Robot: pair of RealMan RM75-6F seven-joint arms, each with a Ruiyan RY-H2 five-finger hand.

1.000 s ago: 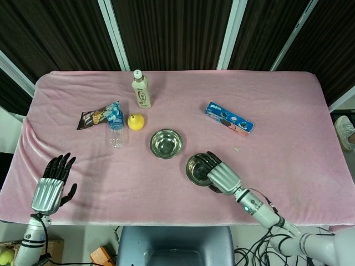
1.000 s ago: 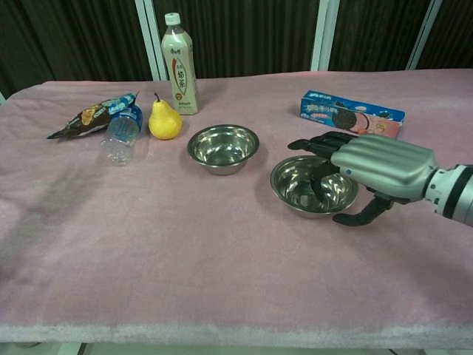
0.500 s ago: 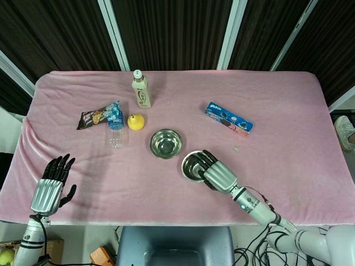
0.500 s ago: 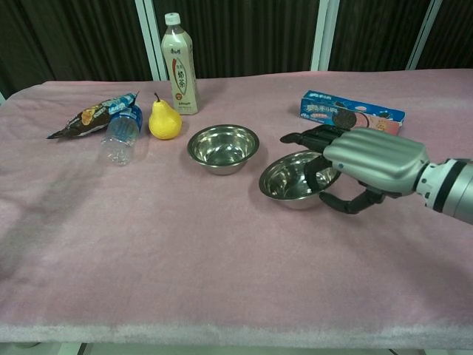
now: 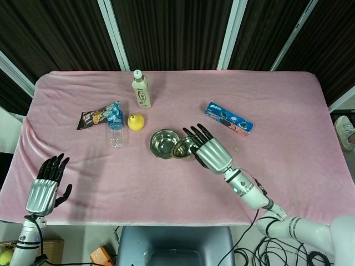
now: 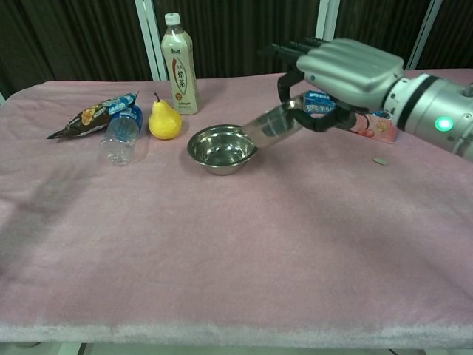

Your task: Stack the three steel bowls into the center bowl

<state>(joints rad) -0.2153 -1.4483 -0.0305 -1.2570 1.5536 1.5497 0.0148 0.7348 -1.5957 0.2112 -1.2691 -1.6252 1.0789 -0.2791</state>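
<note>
Pink cloth covers the surface (image 5: pixel 288 166), with dark panels and pale uprights behind it.

From the head view, my right hand (image 5: pixel 209 151) holds a steel bowl (image 5: pixel 183 148) tilted, its low edge at the right rim of the center bowl (image 5: pixel 165 143). My fingers reach past the tilted bowl's top. Only this view shows my left hand (image 5: pixel 45 186), low at the near left corner, fingers spread and holding nothing, well apart from everything else. A tea bottle (image 5: pixel 141 89) stands upright toward the far edge; a pear (image 5: pixel 136 121) sits just beside a clear bottle (image 5: pixel 116 133) lying on its side, with a snack bag (image 5: pixel 95 116) at that bottle's far end. A cookie box (image 5: pixel 229 119) lies to the right, and a small white scrap (image 5: pixel 236 149) lies near it.

From the chest view, my right hand (image 6: pixel 341 68) shows large, fingers over the tilted bowl (image 6: pixel 273 124) and thumb under it, pinching its upper rim. This view shows the bowl raised off the cloth, leaning down toward the center bowl (image 6: pixel 222 148). My hand hides most of the cookie box (image 6: pixel 378 126). Pear (image 6: pixel 164 120), clear bottle (image 6: pixel 121 133), snack bag (image 6: pixel 87 117) and tea bottle (image 6: pixel 179 66) line the left. I see only two steel bowls in either view.
</note>
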